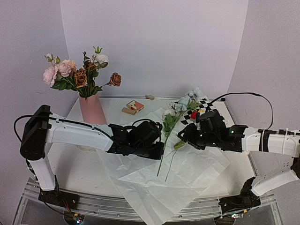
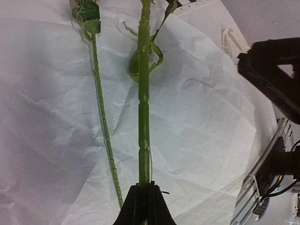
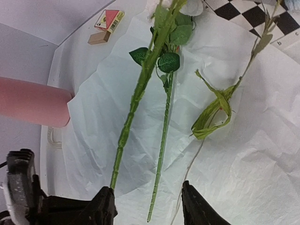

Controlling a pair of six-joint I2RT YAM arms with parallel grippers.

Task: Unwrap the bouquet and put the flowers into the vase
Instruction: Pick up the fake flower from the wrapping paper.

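over the white paper (image 2: 211,131), the left pincer (image 2: 144,197) clamps a ridged green stem (image 2: 144,117); the right pincer (image 3: 147,206) gapes empty.

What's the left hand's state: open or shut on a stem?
Shut on the thick stem: the left hand shows both fingers pinched together around its lower end.
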